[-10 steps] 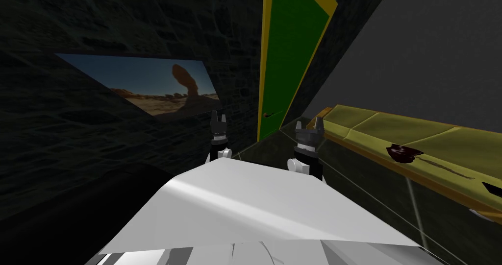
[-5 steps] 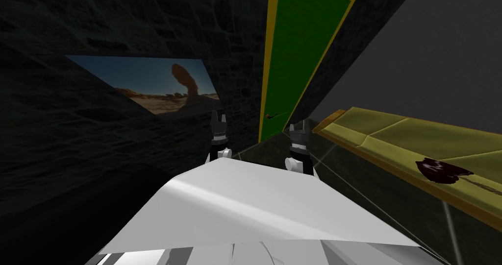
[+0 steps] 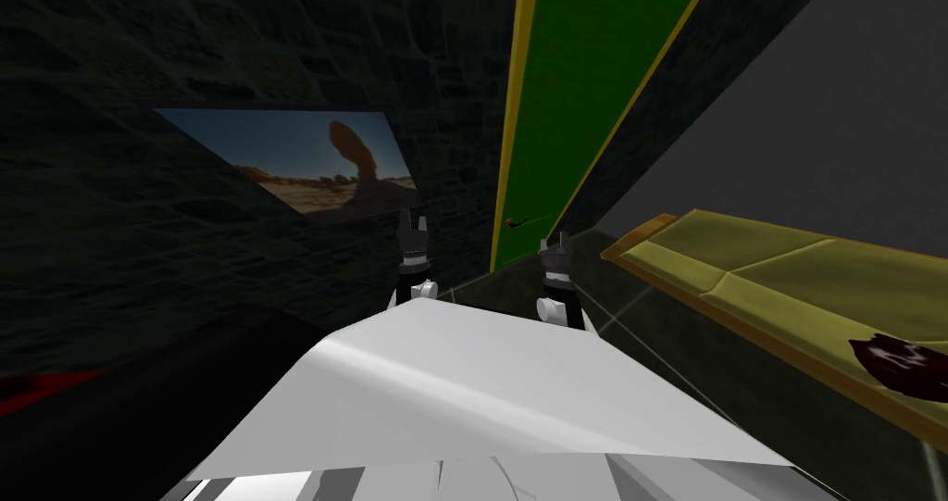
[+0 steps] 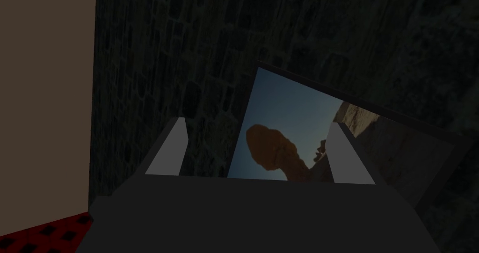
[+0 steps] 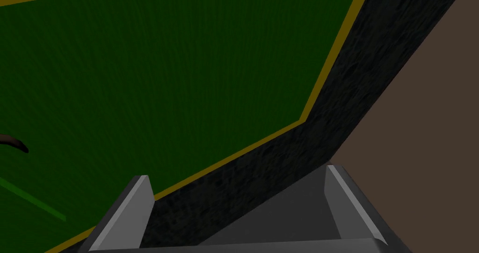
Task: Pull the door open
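A green door point(image 3: 583, 88) in a yellow frame stands ahead in the dark stone wall. Its small dark lever handle point(image 3: 516, 221) sits low near the door's left edge. My right gripper point(image 3: 555, 245) is open, a short way right of and below the handle, apart from it. Along that hand I see the green door point(image 5: 163, 77), its yellow frame, and the tip of the handle point(image 5: 16, 145) off to one side of the open fingers. My left gripper point(image 3: 412, 224) is open and held up before the wall, left of the door.
A framed desert picture point(image 3: 315, 157) hangs on the dark stone wall left of the door. A yellow-green sofa point(image 3: 787, 282) with a dark object point(image 3: 903, 361) on it runs along the grey wall to the right. A red patch point(image 3: 37, 389) shows low at far left.
I have moved closer and turned: the door looks larger, the sofa slid right. My right gripper has shifted left, nearer the handle. The left arm has kept still.
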Robot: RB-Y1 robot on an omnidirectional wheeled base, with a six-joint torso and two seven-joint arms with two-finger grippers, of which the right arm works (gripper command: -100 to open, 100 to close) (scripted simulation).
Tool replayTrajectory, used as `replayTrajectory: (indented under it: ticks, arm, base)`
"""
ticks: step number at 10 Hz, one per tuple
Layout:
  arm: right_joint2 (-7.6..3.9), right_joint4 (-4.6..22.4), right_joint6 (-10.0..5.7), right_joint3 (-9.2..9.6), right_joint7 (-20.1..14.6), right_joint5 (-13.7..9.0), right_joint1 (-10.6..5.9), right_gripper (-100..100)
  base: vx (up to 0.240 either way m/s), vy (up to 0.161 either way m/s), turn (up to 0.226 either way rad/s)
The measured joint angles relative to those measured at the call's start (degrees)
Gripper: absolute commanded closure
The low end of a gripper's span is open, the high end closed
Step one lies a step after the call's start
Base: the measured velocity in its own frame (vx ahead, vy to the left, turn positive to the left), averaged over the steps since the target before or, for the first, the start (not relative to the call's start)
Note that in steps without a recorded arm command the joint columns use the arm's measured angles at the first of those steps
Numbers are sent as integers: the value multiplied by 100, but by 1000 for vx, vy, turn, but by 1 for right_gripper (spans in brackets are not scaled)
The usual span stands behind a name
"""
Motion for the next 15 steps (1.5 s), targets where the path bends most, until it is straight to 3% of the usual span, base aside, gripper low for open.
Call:
replayTrajectory:
  ticks: [6,15]
  arm:
    - [-340,961,-174,88,-138,18,-323,-100]
    - [-722,2184,-437,218,-284,57,-725,-100]
  base:
    - [45,-55,116]
    - [36,-52,107]
